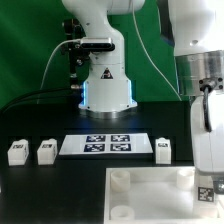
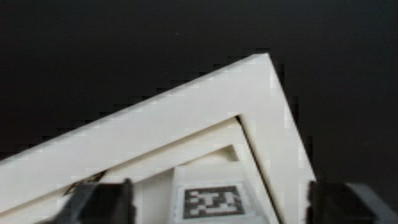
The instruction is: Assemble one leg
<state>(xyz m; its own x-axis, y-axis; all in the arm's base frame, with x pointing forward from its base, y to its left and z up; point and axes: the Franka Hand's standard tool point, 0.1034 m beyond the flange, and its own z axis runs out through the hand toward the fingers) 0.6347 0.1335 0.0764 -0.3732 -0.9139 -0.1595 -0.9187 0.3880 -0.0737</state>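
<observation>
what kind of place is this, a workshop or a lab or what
Most likely a robotics lab test bench: a white robot arm base stands on a black table, with a marker board of tags, small tagged legs laid out, and a white tabletop awaiting assembly.

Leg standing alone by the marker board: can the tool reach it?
Probably yes. The leg stands in the open with nothing over it, and the tool hangs close by, above the tabletop.
</observation>
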